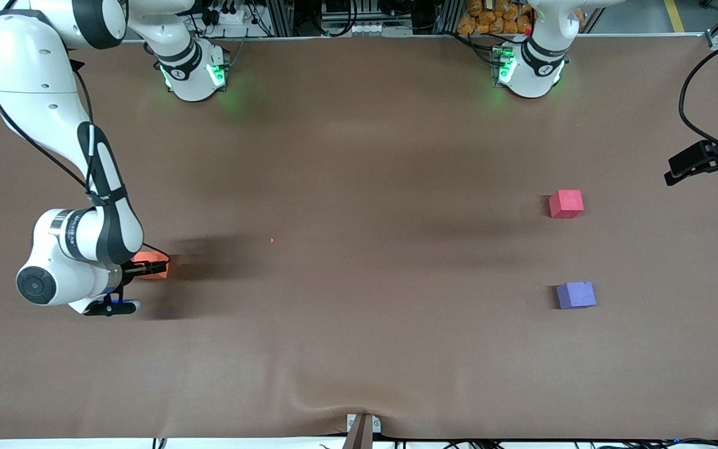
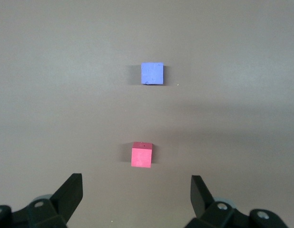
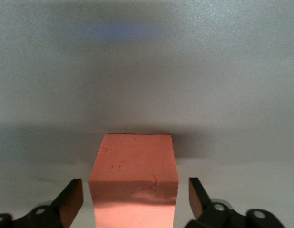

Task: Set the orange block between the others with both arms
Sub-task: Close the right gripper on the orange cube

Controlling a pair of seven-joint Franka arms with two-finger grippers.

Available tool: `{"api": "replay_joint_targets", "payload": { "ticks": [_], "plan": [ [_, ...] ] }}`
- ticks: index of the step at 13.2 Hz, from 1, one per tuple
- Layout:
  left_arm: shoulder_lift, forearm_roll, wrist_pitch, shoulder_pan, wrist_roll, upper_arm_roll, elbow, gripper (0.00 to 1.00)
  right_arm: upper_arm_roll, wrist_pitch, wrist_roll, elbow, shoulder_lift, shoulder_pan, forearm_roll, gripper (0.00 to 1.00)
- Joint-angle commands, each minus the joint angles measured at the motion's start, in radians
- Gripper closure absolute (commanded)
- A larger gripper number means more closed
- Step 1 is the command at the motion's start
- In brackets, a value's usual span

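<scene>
Right claw (image 3: 132, 199) astride matte orange block (image 3: 133, 175)

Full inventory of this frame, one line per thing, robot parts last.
orange block: 1, orange, on the table at the right arm's end, between the right pincer's fingers.
pinkish-red block: 1, pinkish-red, toward the left arm's end, farther from the front camera than the purple-blue one.
purple-blue block: 1, purple-blue, toward the left arm's end, apart from the pinkish-red block.
table: 1, brown cover.
right pincer: 1, black, low at the orange block, fingers either side with gaps showing.
left pincer: 1, black, open, over the table near the pinkish-red block; this arm is moving.
</scene>
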Motion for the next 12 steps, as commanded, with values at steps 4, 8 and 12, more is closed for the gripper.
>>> {"api": "replay_joint_targets", "payload": {
  "ticks": [4, 8, 12],
  "plan": [
    [0.014, -0.014, 0.001, -0.001, 0.013, -0.010, 0.005, 0.00, 0.006, 0.005, -0.032, 0.003, -0.005, 0.001, 0.013, 0.61],
    [0.006, -0.009, -0.008, 0.004, 0.012, -0.012, 0.005, 0.00, 0.068, -0.033, -0.018, 0.113, -0.027, 0.006, 0.016, 0.60],
    [0.001, -0.006, -0.008, 0.005, 0.009, -0.012, 0.007, 0.00, 0.124, -0.044, 0.135, 0.144, -0.073, 0.105, 0.060, 0.60]
  ]
}}
